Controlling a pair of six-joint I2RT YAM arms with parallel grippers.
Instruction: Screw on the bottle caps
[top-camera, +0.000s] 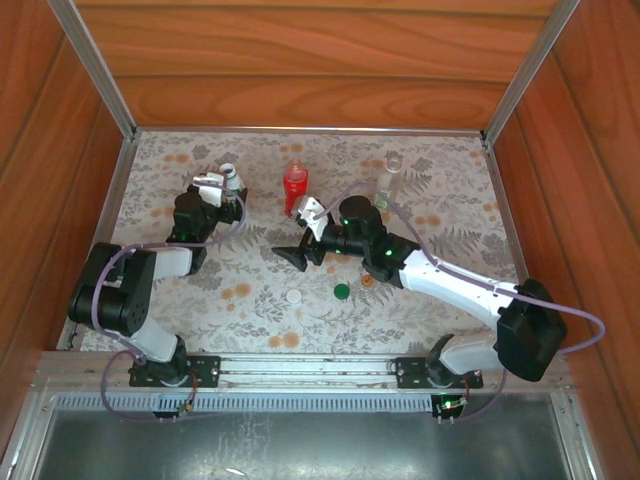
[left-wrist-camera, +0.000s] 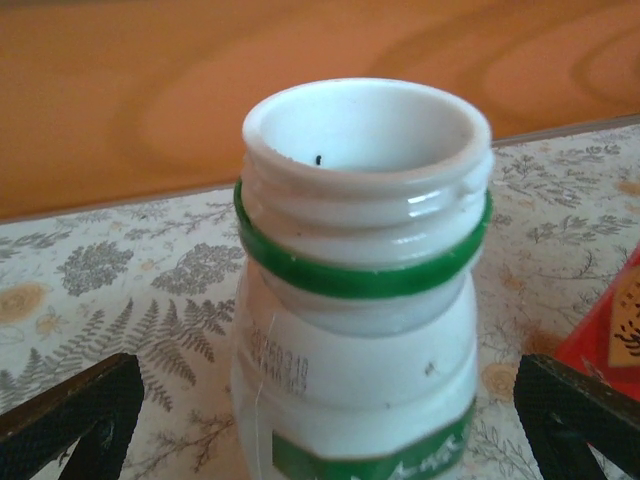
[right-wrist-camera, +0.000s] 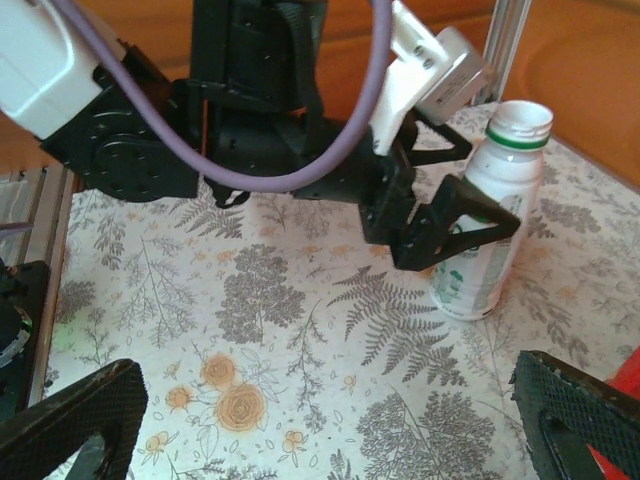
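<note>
left gripper (top-camera: 228, 188) spread wide either side of the white-green bottle (left-wrist-camera: 360, 300), far left, open neck up, not clamped yet – placed to hold it steady, I reckon. right gripper (top-camera: 300, 238) also spread, empty, mid-table by the red bottle (top-camera: 295, 185). white cap (top-camera: 293, 296), green cap (top-camera: 342, 291), orange cap (top-camera: 367, 281) lie loose near centre, within right's reach
</note>
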